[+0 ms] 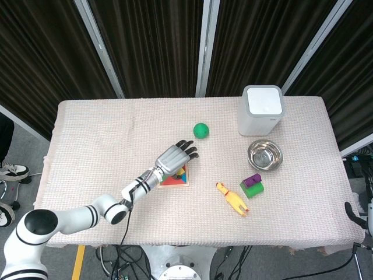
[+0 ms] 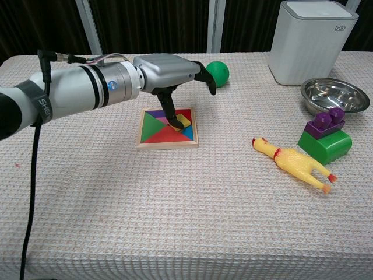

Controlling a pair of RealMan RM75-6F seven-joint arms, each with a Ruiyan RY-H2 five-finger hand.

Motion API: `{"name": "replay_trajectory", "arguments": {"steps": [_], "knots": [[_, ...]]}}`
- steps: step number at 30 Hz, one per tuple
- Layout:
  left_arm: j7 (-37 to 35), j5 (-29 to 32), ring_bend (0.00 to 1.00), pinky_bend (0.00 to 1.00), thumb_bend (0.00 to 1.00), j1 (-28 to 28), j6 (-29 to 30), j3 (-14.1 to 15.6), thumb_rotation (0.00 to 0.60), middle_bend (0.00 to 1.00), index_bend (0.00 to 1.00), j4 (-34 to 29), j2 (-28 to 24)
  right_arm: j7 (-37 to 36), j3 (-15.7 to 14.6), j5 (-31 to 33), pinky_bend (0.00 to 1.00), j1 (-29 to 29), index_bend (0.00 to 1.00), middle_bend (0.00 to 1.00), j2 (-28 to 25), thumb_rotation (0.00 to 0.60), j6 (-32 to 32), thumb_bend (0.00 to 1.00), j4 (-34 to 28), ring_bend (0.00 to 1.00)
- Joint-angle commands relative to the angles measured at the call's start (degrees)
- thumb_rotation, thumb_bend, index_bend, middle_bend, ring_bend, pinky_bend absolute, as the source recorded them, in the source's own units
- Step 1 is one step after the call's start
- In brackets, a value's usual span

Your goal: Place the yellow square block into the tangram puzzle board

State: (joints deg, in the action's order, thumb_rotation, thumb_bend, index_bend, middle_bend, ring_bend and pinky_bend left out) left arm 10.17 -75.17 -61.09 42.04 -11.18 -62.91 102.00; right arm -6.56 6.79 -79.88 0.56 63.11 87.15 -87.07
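From the left edge of the table (image 2: 70, 192) the robot's left arm reaches in, and its left hand (image 2: 169, 70) hangs palm down over the puzzle board (image 2: 152, 135), with most fingers stretched forward toward the green ball (image 2: 217, 74) and one digit pointing straight down so that its tip rests on or just at the yellow block (image 2: 184, 120); it presses rather than pinches, and nothing is held in the hand. The yellow block lies on the board near its right side, among the red, green and blue pieces, and it seems to sit slightly tilted rather than flush, though the finger hides part of it, so I cannot say whether it is fully seated in its slot. The block looks like a small, stiff, light piece of painted wood with a smooth face, so it should slide easily under a fingertip and would not be harmed by firm pressure; I would push down on the middle of its top face, or nudge it from an edge, rather than try to take hold of its thin sides. Further right lie a yellow rubber chicken (image 2: 294, 164), a green and purple toy brick (image 2: 325, 137), a steel bowl (image 2: 334, 95) and a white bin (image 2: 312, 41) at the back. The right hand shows at the right edge of the head view.
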Motion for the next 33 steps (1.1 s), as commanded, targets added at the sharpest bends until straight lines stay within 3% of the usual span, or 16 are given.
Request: {"name": "replay_trajectory", "arguments": {"steps": [1,16,33], "knots": [[1.5,-0.5,0.02,0.12,0.11,0.0,0.9,0.6,0.600,0.15,0.22,1.2,0.3,-0.1,0.0,-0.1,0.00,0.0,0.00,0.00,0.1,0.600,0.1,0.24,0.1,0.00],[1.6,-1.0,0.02,0.11,0.11,1.5,1.8,2.2,0.600,0.15,0.22,-0.1,-2.4,0.3,0.1,0.1,0.00,-0.1,0.00,0.00,0.3,0.600,-0.2,0.24,0.1,0.00],[1.0,-0.4,0.02,0.10,0.11,1.6,1.2,2.4,0.600,0.15,0.22,0.8,-0.4,-0.5,-0.1,0.5,0.00,-0.1,0.00,0.00,0.9,0.600,-1.1,0.24,1.2,0.00]]}}
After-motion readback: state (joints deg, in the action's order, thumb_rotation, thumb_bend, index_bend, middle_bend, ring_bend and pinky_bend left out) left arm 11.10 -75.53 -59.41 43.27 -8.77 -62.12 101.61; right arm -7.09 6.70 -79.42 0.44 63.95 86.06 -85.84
